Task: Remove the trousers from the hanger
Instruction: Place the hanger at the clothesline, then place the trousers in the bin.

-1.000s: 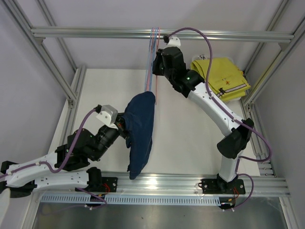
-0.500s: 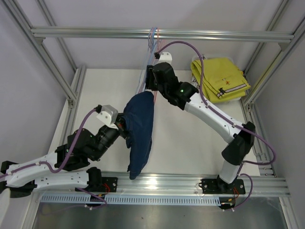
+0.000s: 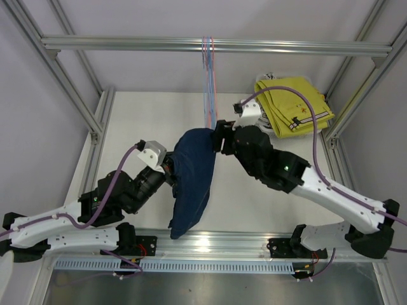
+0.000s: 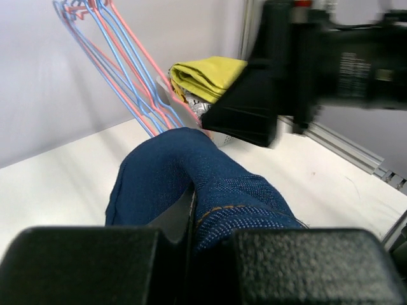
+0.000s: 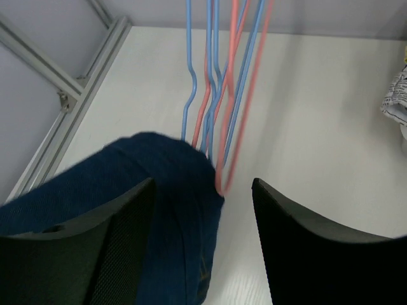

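The dark navy trousers (image 3: 191,181) hang in a long fold over the table, their top against the lower ends of the pink and blue hangers (image 3: 208,82). My left gripper (image 3: 170,175) is shut on the trousers' left side; in the left wrist view the denim (image 4: 210,184) is pinched in the left gripper (image 4: 191,235). My right gripper (image 3: 219,136) stands open just right of the trousers' top. In the right wrist view the right gripper (image 5: 203,210) holds nothing, with the navy cloth (image 5: 146,190) and the hangers (image 5: 219,82) ahead of it.
Folded yellow trousers (image 3: 294,105) lie at the back right corner, also visible as a yellow stack (image 4: 203,73), with a black-and-white printed cloth (image 5: 395,101) beside them. An aluminium frame bar (image 3: 127,43) carries the hangers. A frame post (image 3: 95,133) stands left.
My right gripper has let go of the hangers, opened, and moved toward the near side beside the trousers' top. The hangers swung back to hang straight. The left gripper shifted slightly right.
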### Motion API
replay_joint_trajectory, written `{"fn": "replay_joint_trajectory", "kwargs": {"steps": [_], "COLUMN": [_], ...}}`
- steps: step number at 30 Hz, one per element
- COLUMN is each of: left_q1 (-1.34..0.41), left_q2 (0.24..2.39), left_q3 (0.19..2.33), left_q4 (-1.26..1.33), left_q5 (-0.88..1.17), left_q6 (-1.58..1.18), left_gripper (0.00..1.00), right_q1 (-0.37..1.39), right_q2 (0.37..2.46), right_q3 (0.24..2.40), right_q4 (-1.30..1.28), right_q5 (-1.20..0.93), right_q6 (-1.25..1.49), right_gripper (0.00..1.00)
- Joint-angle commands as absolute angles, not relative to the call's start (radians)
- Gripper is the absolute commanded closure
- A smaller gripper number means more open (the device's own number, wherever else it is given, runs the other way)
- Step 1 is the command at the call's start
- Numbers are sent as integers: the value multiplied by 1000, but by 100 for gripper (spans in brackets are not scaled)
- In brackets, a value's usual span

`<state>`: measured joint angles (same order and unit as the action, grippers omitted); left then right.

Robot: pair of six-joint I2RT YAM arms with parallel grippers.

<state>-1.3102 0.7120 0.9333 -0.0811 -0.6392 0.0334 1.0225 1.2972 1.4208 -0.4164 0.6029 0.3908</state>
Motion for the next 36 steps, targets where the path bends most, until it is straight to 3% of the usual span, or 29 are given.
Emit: {"fn": "replay_joint_trajectory", "kwargs": {"steps": [1,7,16,25,36], "left_q1": [-1304,-1307,-1362,-1416,-1419], "left_q2": [703,715,781,753,698], "left_q3": [1002,1017,1117,1040,873], "left_q4": [-25,-60,-185,-356,-492], "left_q5": [-618,-581,-554,-647,-537], "left_q6": [12,8,9,-164,-454], "left_gripper": [90,90,89,94,99], "right_q1": [1086,1121,1134,1137,1137], "right_q2": [1184,990,755,730,696], "right_q3": [1335,1126,939,943,902], "right_q4": [-433,-410,-330,-365,-348], "right_q5": [732,718,474,307,66], "right_q6": [409,376,190,84,-34], "right_gripper": [32,22,1,1,0]}}
